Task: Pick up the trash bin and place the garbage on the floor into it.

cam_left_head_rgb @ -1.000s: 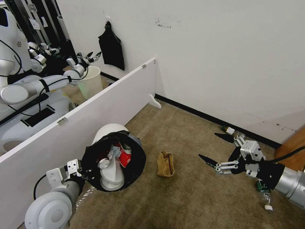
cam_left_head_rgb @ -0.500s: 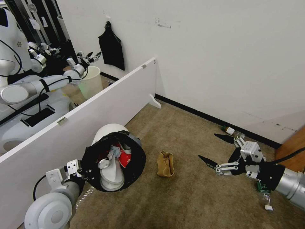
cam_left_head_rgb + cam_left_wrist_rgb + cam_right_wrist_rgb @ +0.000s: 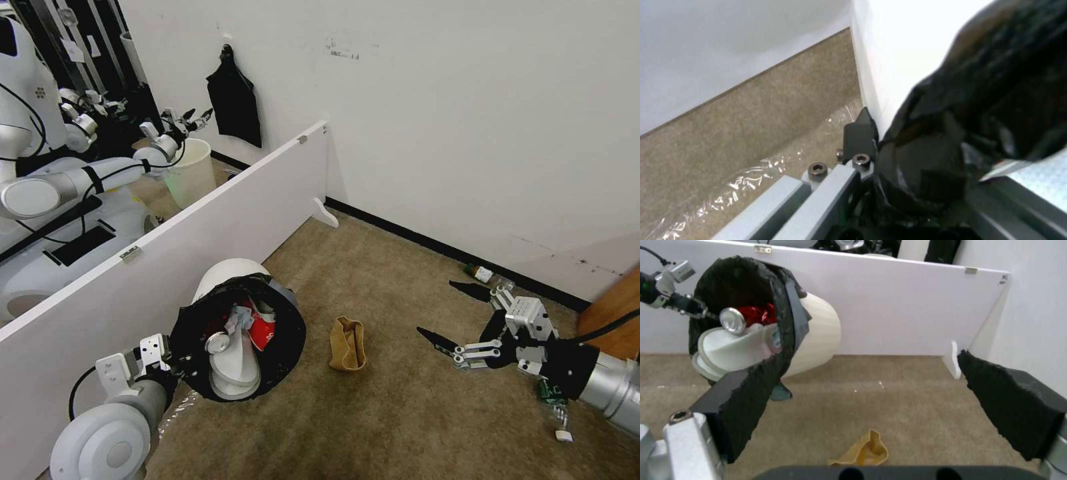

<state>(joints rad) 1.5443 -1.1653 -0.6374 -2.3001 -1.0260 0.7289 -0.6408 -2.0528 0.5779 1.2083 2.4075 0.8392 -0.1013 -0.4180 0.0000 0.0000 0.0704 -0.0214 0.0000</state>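
Head view: the left gripper (image 3: 175,360) pinches the bag-lined rim of the trash bin (image 3: 230,280), held tilted above the floor (image 3: 400,413); inside lie white slippers (image 3: 233,363) and a red can (image 3: 260,327). The right gripper (image 3: 448,313), fingers spread, hovers beside the brown paper bag (image 3: 347,343). Left wrist view: one finger (image 3: 860,131) presses the black liner (image 3: 978,100). Right wrist view: the paper bag lies between the spread pads (image 3: 1009,406), the bin beyond.

White bin (image 3: 227,273) with a black liner (image 3: 280,347), white slipper (image 3: 233,363) and red can (image 3: 261,328) inside, tan paper bag (image 3: 347,344) on beige-brown carpet (image 3: 400,413), white partition (image 3: 200,240), black-tipped silver gripper (image 3: 448,313), white-labelled bottle (image 3: 479,273) by black skirting (image 3: 413,240).
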